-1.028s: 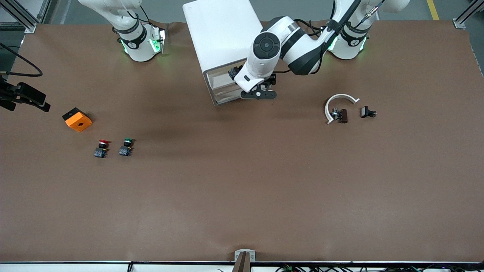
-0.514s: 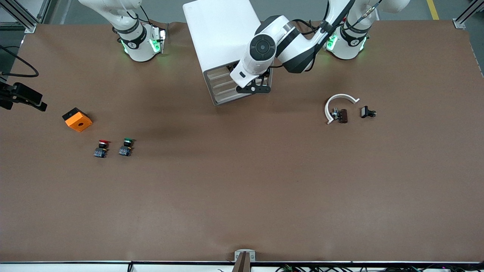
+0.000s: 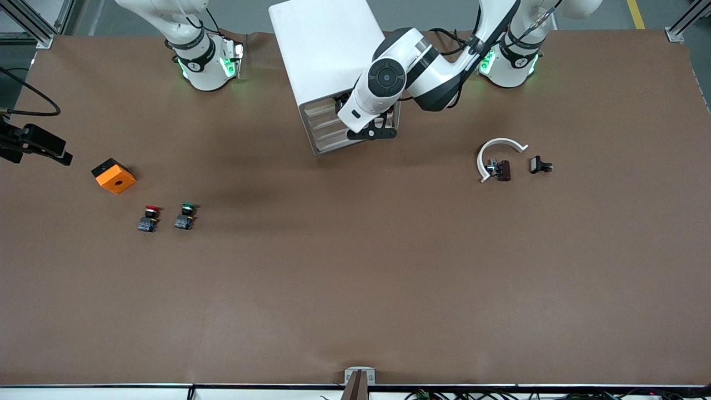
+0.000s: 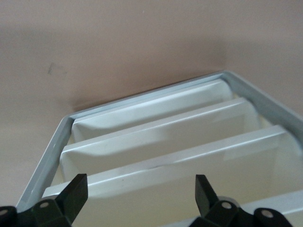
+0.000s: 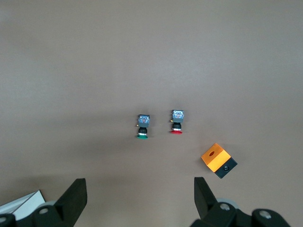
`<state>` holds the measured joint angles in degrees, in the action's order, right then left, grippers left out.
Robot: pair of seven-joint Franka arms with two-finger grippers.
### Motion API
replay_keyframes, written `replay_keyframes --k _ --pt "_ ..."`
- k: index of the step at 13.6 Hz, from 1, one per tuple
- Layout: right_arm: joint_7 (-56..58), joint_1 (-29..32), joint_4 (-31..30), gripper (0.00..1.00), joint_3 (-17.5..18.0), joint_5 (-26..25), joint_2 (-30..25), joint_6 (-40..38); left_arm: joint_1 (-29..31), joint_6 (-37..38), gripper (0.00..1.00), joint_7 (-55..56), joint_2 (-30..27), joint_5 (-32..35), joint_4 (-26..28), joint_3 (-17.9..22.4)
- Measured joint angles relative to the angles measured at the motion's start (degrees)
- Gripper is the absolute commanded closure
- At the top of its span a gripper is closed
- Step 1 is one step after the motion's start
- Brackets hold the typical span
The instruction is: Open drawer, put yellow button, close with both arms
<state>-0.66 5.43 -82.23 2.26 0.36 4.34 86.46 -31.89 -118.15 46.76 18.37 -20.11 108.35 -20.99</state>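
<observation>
- Front view: the left end effector is hovering at the front of the white cabinet, over its stacked drawer fronts. The drawer, the uppermost one, is sitting flush with the three below it.
- Front view: the right end effector is hanging over the counter edge at the right arm's end, near the orange cube. The red-capped button and green-capped button are lying nearer the camera than that cube. The yellow button is not showing anywhere.
- Left wrist view: the fingers are standing released, spread wide before the cream drawer fronts.
- Right wrist view: the fingers are spread wide, released, holding nothing, above the two buttons and the cube.
</observation>
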Motion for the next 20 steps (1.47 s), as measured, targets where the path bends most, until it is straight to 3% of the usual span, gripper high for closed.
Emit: replay_keyframes --k 8,13,17,20 --pt "0.0 0.0 0.0 0.0 0.1 0.0 0.0 0.7 19.5 1.2 0.0 -0.8 0.0 14.6 -9.2 0.3" --pt "0.0 0.0 0.0 0.0 0.1 0.0 0.0 0.7 30.0 15.0 0.0 -5.6 -0.4 24.6 -21.0 0.3" --pt "0.0 0.0 0.0 0.0 0.1 0.0 0.0 0.7 37.2 22.9 0.0 -8.4 -1.2 25.7 -27.7 0.2" --pt "0.0 0.0 0.0 0.0 0.1 0.0 0.0 0.7 38.6 28.9 0.0 -10.2 -1.9 25.6 -31.6 0.2"
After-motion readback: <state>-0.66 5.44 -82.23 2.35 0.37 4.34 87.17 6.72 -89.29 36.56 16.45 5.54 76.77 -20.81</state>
